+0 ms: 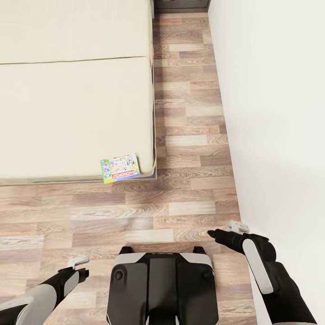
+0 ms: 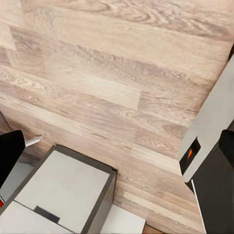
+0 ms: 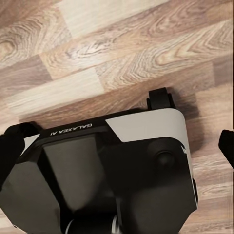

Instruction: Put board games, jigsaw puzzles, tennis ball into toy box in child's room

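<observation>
One board game [image 1: 120, 168], a flat box with a green and white cartoon cover, lies at the near right corner of the bed [image 1: 67, 113], right at the mattress edge. My left gripper [image 1: 83, 267] hangs low over the floor at the lower left, open and empty, well short of the bed. My right gripper [image 1: 223, 229] is at the lower right near the wall, also open and empty. In both wrist views the dark fingers [image 2: 9, 153] [image 3: 12, 146] stand wide apart with the floor and my base between them, and in the left one also a white-topped piece of furniture.
Wood plank floor [image 1: 189, 135] runs in a strip between the bed's right side and a white wall [image 1: 280, 113]. A dark unit [image 1: 180, 4] stands at the far end of that strip. My own base [image 1: 162, 280] fills the bottom centre.
</observation>
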You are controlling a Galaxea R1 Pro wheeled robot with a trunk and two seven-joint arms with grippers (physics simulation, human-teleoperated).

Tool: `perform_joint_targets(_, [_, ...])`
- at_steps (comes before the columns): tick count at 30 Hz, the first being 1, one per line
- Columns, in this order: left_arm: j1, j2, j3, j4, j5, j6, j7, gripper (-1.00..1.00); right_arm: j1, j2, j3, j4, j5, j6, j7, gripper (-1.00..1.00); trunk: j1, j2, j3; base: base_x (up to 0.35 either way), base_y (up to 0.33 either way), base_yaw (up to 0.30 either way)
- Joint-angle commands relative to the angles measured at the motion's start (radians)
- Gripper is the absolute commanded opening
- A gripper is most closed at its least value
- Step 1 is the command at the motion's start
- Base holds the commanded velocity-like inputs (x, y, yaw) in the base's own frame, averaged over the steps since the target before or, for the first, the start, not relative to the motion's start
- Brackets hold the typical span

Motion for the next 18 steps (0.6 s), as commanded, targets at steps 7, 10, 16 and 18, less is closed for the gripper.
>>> perform_joint_targets(7, [0.0,-0.001,0.001,-0.002,0.005,0.003,0.004,1.0,0.0,-0.002,0.001,-0.005,-0.01,0.005,-0.019,1.0,0.001,-0.001,0.011,0.0,0.0,0.0])
perform_joint_targets(10, [0.0,-0.002,0.0,-0.002,0.005,0.001,0.004,1.0,0.0,-0.004,0.001,-0.001,-0.011,0.006,-0.02,1.0,0.001,-0.001,0.016,0.0,0.0,0.0])
perform_joint_targets(16, [0.0,-0.002,-0.001,-0.002,0.004,-0.001,0.003,1.0,0.001,-0.019,0.001,0.004,-0.014,0.004,-0.02,1.0,0.001,-0.001,0.026,0.0,0.0,0.0])
perform_joint_targets(18, [0.0,-0.002,-0.001,-0.002,0.004,-0.001,0.003,1.0,0.001,-0.023,0.0,0.013,-0.014,0.002,-0.019,1.0,0.001,-0.001,0.029,0.0,0.0,0.0])
